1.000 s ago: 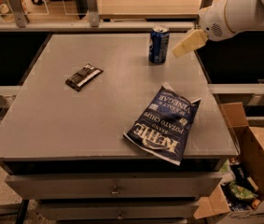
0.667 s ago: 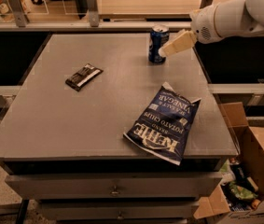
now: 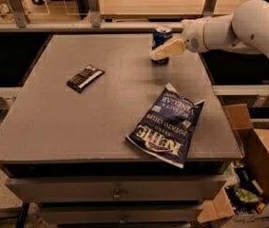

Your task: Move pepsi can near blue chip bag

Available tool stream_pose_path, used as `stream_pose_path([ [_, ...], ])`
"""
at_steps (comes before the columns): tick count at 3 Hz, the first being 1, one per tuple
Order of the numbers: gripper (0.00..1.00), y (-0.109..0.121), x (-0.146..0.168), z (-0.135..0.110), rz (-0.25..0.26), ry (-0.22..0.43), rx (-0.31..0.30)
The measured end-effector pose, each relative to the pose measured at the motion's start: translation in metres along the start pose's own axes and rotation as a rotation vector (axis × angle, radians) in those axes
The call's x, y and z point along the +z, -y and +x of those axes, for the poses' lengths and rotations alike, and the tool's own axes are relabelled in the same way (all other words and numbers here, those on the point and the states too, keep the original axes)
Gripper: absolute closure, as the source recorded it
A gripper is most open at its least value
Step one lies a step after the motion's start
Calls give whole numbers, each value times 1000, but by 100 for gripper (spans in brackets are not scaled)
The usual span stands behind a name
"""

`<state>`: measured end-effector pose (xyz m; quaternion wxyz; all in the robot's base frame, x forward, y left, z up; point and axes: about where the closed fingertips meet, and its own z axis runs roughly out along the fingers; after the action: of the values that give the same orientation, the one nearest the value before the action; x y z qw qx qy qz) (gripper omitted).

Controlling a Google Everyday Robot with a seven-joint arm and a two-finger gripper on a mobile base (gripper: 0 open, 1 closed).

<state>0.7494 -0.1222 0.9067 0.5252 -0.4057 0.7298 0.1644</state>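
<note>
I am looking across a grey table (image 3: 53, 127) with drawers under its front edge. Toward the left, a small flat black wrapped bar (image 3: 85, 78) is lying at an angle, well apart from everything else.

Moving right, the pepsi can (image 3: 161, 36) is standing upright near the far edge of the table, right of the middle. The gripper (image 3: 165, 50) is sitting right at the can, its cream-coloured tip crossing in front of the can's lower half and hiding it from me. From this angle I cannot tell whether the gripper is spread, pressed together or pinching the can.

Nearer to me, and slightly right of the can, the blue chip bag (image 3: 167, 127) is lying flat and crinkled near the front right of the table, its white lettering facing me upside down. The can and the bag are sitting well apart, with bare tabletop between them.

The white arm (image 3: 238, 27) is reaching in from the right, over the table's far right corner. On the floor beside the table's right side, an open cardboard box (image 3: 262, 146) is holding assorted items.
</note>
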Motion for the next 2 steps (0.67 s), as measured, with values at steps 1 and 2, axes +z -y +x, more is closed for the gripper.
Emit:
stream_pose_path([
  [1, 0, 2, 20, 8, -2, 44, 30],
  [2, 17, 2, 35, 15, -5, 77, 69],
])
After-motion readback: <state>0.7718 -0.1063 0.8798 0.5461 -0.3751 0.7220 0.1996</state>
